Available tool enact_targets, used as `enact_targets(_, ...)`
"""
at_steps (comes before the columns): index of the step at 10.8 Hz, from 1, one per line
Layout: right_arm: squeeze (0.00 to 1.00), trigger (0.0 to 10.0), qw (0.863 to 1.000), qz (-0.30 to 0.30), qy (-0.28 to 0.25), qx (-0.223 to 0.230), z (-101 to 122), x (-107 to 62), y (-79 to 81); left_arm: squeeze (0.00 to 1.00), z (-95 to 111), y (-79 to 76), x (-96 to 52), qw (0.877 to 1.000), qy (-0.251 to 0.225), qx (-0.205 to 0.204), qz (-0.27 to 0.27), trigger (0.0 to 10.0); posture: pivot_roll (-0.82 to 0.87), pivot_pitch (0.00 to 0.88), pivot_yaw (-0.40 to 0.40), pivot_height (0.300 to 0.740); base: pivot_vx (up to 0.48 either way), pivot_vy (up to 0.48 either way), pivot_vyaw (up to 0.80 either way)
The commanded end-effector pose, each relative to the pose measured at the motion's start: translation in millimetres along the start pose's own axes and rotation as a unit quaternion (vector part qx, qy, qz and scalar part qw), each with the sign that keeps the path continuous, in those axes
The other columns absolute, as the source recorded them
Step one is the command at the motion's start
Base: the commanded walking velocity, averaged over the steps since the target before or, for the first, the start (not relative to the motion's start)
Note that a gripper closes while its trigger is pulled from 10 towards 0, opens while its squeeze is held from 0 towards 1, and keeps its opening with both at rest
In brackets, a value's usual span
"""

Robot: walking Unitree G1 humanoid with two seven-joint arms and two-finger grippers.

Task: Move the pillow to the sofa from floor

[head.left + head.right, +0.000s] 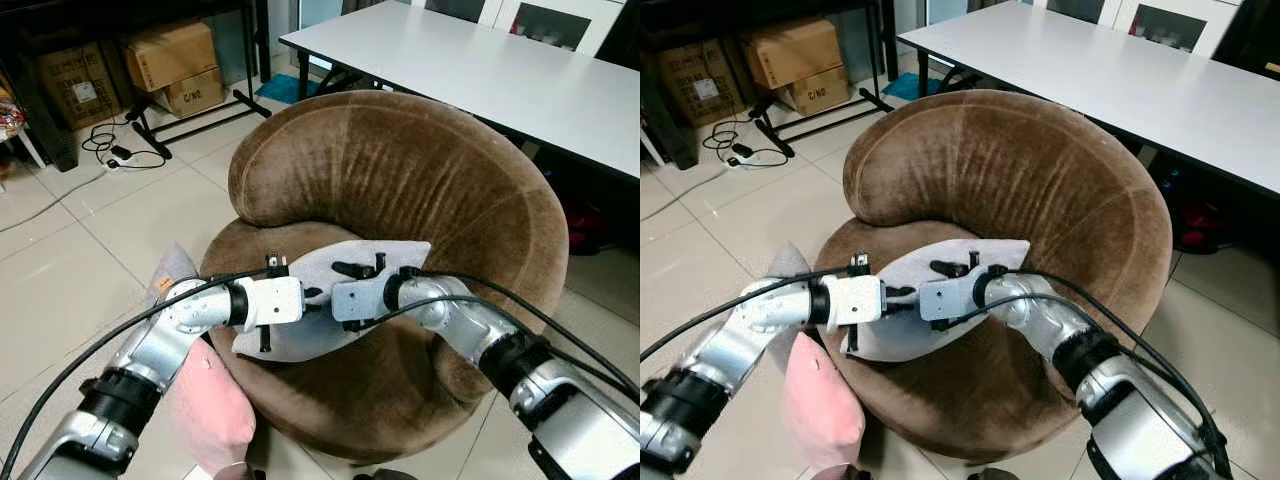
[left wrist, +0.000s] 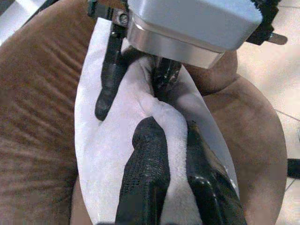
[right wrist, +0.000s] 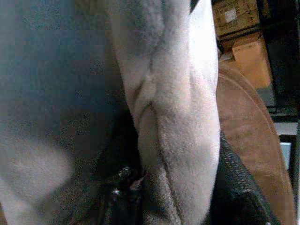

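Already over the seat of the brown sofa [image 1: 420,190]: grey pillow [image 1: 335,270] held low above the cushion, long axis running across from one arm to the other. Left tool [image 1: 312,296] pinched on a raised fold of its upper face from the left, right tool [image 1: 345,270] meeting it from the right, both about equally near, almost touching each other mid-pillow. Pink pillow [image 1: 215,410] down on the tiled floor [image 1: 90,260] beside the sofa's front, grey counter [image 1: 500,70] behind the backrest.

Same layout from the right eye; nothing further to add.

Along the left wrist: two black fingers [image 2: 143,178] closed together on a raised fold of grey plush, right wrist housing just beyond, seat fabric under the pillow.

Along the right wrist: plush ridge squeezed between dark fingers [image 3: 234,187], clamped tight. Likely next: lower a little, let go.
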State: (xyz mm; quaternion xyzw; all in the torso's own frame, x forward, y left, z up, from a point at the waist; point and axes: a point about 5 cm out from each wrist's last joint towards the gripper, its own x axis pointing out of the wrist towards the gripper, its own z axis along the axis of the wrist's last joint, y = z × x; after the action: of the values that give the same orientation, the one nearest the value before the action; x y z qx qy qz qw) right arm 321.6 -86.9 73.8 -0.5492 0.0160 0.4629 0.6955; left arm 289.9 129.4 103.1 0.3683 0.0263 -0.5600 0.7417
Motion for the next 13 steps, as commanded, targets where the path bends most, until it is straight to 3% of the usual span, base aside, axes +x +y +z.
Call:
enact_targets(1,0.00,0.0,0.996,0.014,0.085,0.034,-32.9,-11.8,8.9,0.00,13.4,6.7,-3.0,0.999,-0.031,0.020,0.013,0.0,-0.04,0.000,-0.061,0.740,0.000,0.000,0.00)
enact_targets(3,0.00,0.0,0.996,0.009,0.073,0.048,-29.7,-12.9,10.9,0.00,14.6,7.9,-6.0,0.999,-0.028,0.017,0.031,0.4,-0.02,0.000,-0.083,0.740,0.000,0.000,0.00)
enact_targets(4,0.00,0.0,0.996,0.005,0.072,0.056,-28.3,-11.2,12.4,0.00,12.4,7.2,-6.5,0.999,-0.023,0.015,0.034,4.6,-0.01,0.000,-0.091,0.740,0.000,0.000,0.00)
enact_targets(5,0.00,0.0,0.995,0.003,0.071,0.066,-26.6,-10.0,14.6,0.00,10.1,9.3,-6.6,0.998,-0.016,0.014,0.052,10.0,0.01,0.000,-0.108,0.740,0.000,0.000,0.00)
enact_targets(6,0.00,0.0,0.995,0.000,0.062,0.082,-20.9,-7.5,18.2,1.00,15.6,15.0,-11.8,0.996,-0.029,-0.005,0.080,10.0,0.02,0.000,-0.117,0.740,0.000,0.000,0.00)
enact_targets(8,0.00,0.0,0.994,-0.015,0.063,0.091,-18.6,-5.7,16.0,1.00,20.1,13.4,-24.5,0.995,-0.052,-0.025,0.085,10.0,0.02,0.000,-0.107,0.740,0.000,0.000,0.00)
enact_targets(10,0.00,0.0,0.982,-0.059,0.076,0.161,-19.8,-11.4,11.9,1.00,33.4,21.9,-49.3,0.979,-0.089,-0.072,0.171,10.0,0.00,0.000,-0.077,0.740,0.000,0.000,0.00)
enact_targets(11,0.00,0.0,0.971,-0.097,0.056,0.211,-16.9,-15.6,5.9,1.00,38.7,31.3,-68.1,0.964,-0.095,-0.096,0.231,10.0,0.01,0.000,-0.080,0.740,0.000,0.000,0.00)
enact_targets(12,0.00,0.0,0.948,-0.150,0.037,0.277,-15.8,-21.0,-3.3,1.00,36.5,34.4,-81.1,0.954,-0.078,-0.105,0.270,10.0,0.01,0.000,-0.085,0.740,0.000,0.000,0.00)
enact_targets(13,0.00,0.0,0.909,-0.214,0.013,0.356,-15.3,-31.5,-15.6,1.00,26.3,33.7,-95.9,0.937,-0.030,-0.119,0.327,10.0,0.02,0.000,-0.087,0.740,0.000,0.000,0.00)
